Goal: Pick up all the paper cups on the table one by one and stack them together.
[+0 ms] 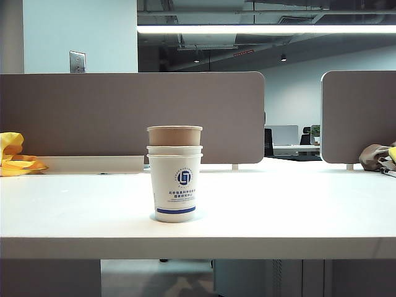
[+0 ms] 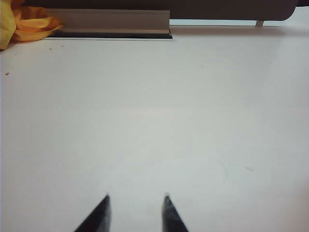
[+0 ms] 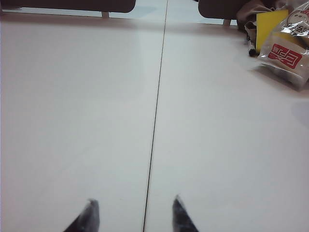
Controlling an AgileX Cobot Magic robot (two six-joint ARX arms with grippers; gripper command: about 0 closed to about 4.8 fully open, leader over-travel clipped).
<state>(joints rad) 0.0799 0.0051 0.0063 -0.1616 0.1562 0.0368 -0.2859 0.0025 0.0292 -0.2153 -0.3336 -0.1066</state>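
Stack of 3 paper cups [image 1: 175, 173] on table [image 1: 297, 210], out of both wrist views, left hand [image 2: 136, 200] and right hand [image 3: 133, 205] spread empty.

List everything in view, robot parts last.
cups: three, two white with blue logo, one brown on top, nested in one stack mid-table
table: one, white, across the foreground
partitions: two, grey-brown, behind the table
yellow cloth: one, far left by the partition
bags: clear packet with red label plus yellow item, far right of the table
left gripper: open, empty, over bare table
right gripper: open, empty, over the table seam
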